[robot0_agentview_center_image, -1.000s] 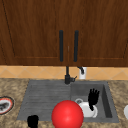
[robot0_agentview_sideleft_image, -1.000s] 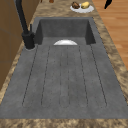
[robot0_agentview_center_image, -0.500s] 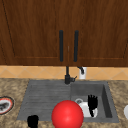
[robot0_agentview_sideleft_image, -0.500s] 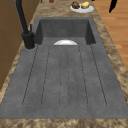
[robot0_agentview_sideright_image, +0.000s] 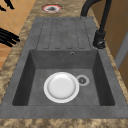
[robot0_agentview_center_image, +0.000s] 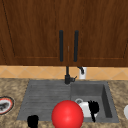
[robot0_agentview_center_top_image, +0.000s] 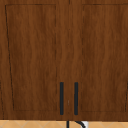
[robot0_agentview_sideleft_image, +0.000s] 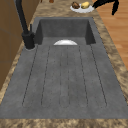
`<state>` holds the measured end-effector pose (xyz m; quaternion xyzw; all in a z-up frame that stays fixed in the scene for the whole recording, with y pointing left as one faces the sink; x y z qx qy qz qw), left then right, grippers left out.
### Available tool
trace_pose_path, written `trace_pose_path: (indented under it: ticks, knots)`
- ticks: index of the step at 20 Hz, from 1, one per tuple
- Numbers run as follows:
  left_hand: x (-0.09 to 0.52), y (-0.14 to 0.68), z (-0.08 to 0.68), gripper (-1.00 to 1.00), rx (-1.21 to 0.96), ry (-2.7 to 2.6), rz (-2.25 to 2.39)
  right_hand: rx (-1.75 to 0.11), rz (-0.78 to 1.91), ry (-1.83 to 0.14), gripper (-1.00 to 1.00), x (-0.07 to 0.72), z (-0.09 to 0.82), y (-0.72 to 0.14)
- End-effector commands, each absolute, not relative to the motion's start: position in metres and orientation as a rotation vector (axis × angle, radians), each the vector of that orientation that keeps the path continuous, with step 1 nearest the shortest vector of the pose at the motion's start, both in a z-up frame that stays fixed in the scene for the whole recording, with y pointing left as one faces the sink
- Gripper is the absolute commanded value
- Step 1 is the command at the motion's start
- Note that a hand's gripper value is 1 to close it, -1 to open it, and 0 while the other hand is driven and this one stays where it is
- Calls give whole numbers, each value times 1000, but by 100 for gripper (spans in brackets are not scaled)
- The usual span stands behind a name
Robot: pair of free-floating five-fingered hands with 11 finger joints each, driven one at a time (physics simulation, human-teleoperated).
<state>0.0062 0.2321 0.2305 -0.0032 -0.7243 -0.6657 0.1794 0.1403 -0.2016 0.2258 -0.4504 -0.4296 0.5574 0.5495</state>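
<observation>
Red ball [robot0_agentview_center_image: 67, 115] sits nearest the camera, low centre in the front view, in front of the sink [robot0_agentview_center_image: 105, 87]; left hand [robot0_agentview_center_image: 32, 121] hangs at the front rim left of the ball, fingers look curled, empty; right hand [robot0_agentview_center_image: 93, 108] hovers at the counter's front edge, fingers straight and pointing forward, grasping nothing; white plate [robot0_agentview_sideright_image: 61, 87] lies flat on the basin floor just beside the drain [robot0_agentview_sideright_image: 82, 80], beyond the right hand, so the right hand is the nearer one; round, no long axis; ribbed drainboard [robot0_agentview_sideleft_image: 65, 75] to the left; faucet [robot0_agentview_center_image: 67, 75] behind; speckled stone counter [robot0_agentview_center_image: 12, 86]; wood cabinet [robot0_agentview_center_top_image: 64, 57] above with two bar handles.
</observation>
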Motion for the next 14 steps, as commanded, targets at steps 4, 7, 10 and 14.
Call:
trace_pose_path:
  ticks: [4, 7, 10, 14]
  knots:
    - [6, 232, 230, 0, -9, -2047, -1882, -1046, 1313, -1029, -100, 141, 223, -210]
    - [6, 232, 230, 0, -9, -2047, -1882, -1054, 1319, -1024, -100, 140, 223, -211]
    - [6, 232, 230, 0, -9, -2047, -1882, -1053, 1341, -1033, -100, 144, 223, -214]
    - [6, 232, 230, 0, -9, -2047, -1882, -1077, 1362, -1041, -100, 162, 222, -206]
